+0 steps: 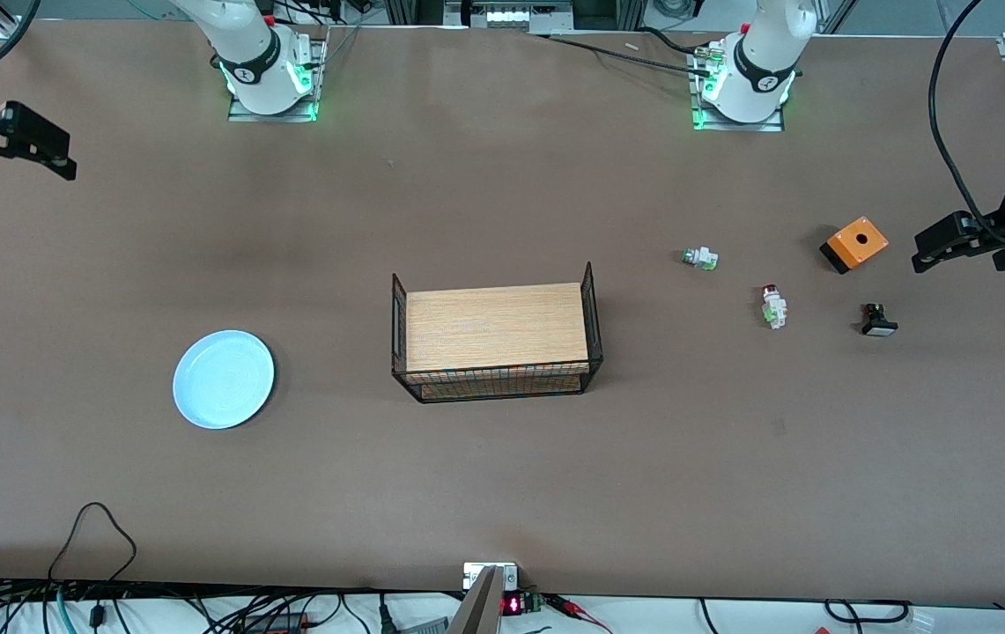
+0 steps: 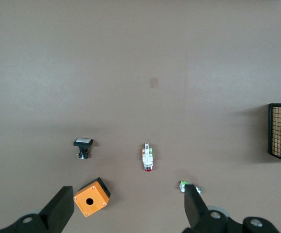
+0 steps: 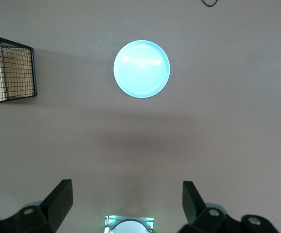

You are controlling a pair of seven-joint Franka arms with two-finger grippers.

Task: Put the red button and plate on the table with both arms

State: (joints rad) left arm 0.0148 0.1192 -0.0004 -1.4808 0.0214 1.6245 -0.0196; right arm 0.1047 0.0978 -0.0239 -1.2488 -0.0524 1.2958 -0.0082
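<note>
The red button lies on the brown table toward the left arm's end; it also shows in the left wrist view. The light-blue plate lies flat on the table toward the right arm's end and shows in the right wrist view. My left gripper hangs open and empty in the air beside the orange box; in its own view the jaws stand wide apart. My right gripper is open and empty, high over the table's edge at the right arm's end, also seen in its own view.
A wood-topped black wire rack stands mid-table. Near the red button lie an orange box with a hole, a black part with a white cap and a white-green part without a red cap. Cables run along the table's near edge.
</note>
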